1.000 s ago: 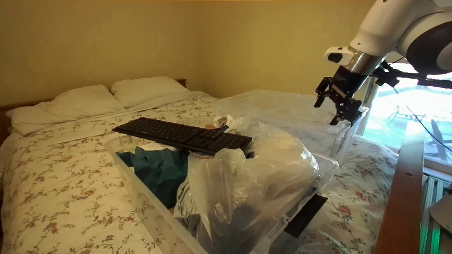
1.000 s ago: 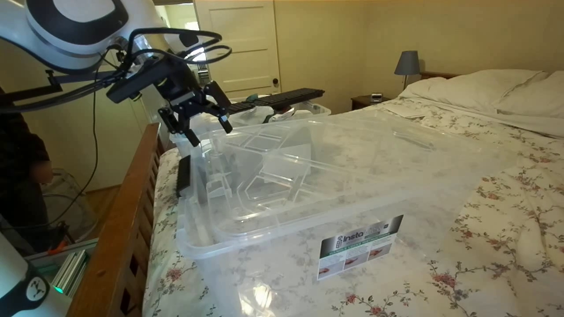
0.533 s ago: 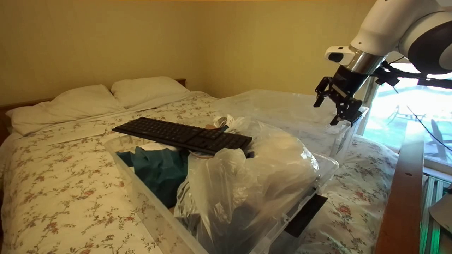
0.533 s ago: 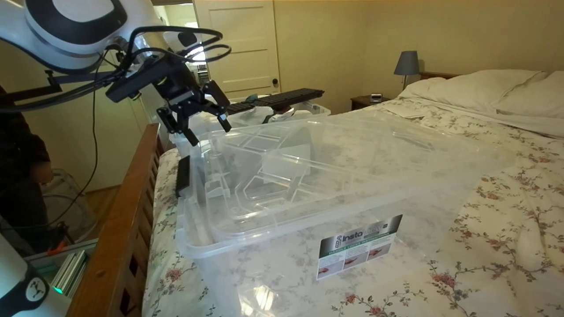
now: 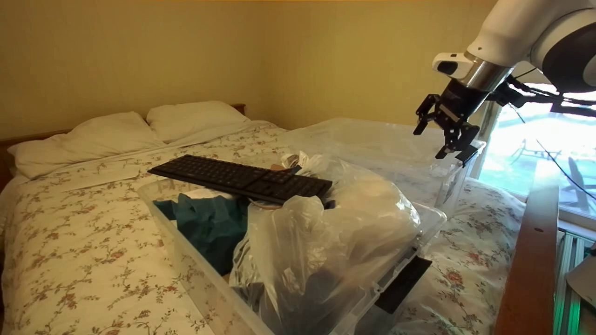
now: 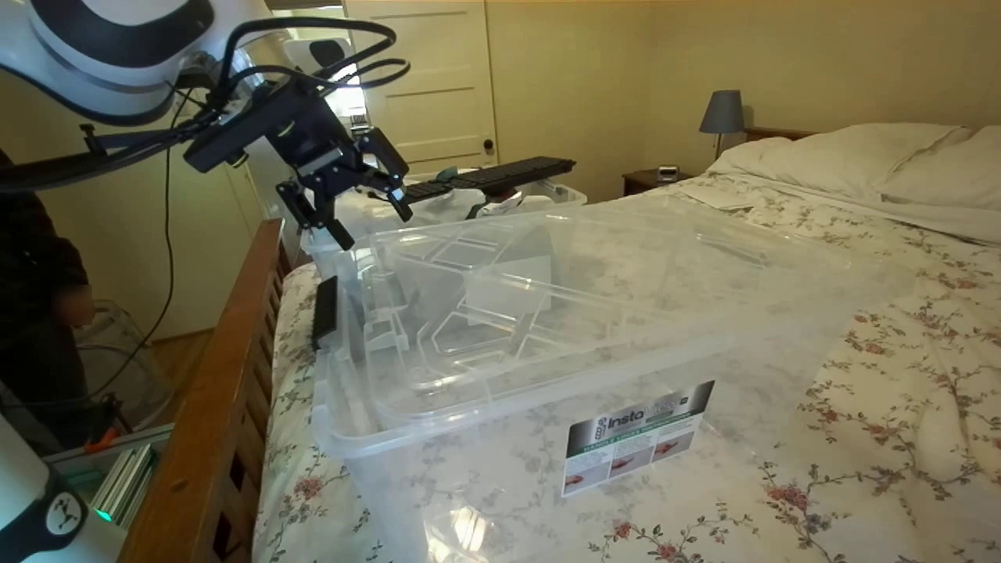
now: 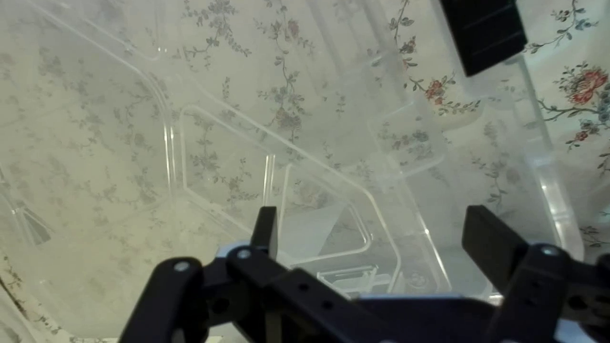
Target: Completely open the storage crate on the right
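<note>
Storage crate (image 6: 508, 450) of clear plastic, a printed label (image 6: 637, 439) on its side, sits on a floral bedspread (image 6: 923, 438), nearest the camera in an exterior view. A transparent lid (image 6: 641, 289), molded with raised lines, lies over its top; whether it is fully seated cannot be told. A black handle (image 6: 325, 313) marks the end facing a wooden rail (image 6: 195, 407). Above that end hangs the robot's gripper (image 6: 374, 224), tilted, its two fingers (image 7: 491, 243) spread wide; the wrist view shows the lid below, with the bedspread's pattern visible through it. Close behind, a second crate (image 5: 205, 288) holds teal fabric (image 5: 214, 228) and a clear plastic bag (image 5: 344, 223), with a black keyboard (image 5: 242, 179) lying across its contents. Farther off, white pillows (image 6: 860, 160) line the head of the bed, near a gray lamp (image 6: 723, 112) and a dark nightstand (image 6: 640, 184), while a pale paneled door (image 6: 438, 86) stands in the background.
</note>
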Controlling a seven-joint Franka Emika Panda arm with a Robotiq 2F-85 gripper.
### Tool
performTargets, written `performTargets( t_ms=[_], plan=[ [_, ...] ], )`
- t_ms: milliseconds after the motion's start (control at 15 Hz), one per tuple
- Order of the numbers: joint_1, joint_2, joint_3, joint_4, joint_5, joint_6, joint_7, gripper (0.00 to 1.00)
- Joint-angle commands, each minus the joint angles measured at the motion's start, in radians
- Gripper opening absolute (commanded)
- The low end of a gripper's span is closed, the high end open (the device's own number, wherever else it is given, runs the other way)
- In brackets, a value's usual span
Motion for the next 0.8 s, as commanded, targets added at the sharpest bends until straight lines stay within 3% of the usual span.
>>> performTargets(
  t_ms=[0,267,533,733],
  plan=[
    [-0.04,0.072,0.053,0.0,-0.061,0.093,0.071,1.0],
    [-0.041,0.081,0.046,0.0,-0.075,0.062,0.029,1.0],
    [-0.06,0.112,0.078,0.001,-0.083,0.118,0.106,1.0],
    [-0.017,0.05,0.013,0.0,-0.018,0.046,0.012,1.0]
  ],
)
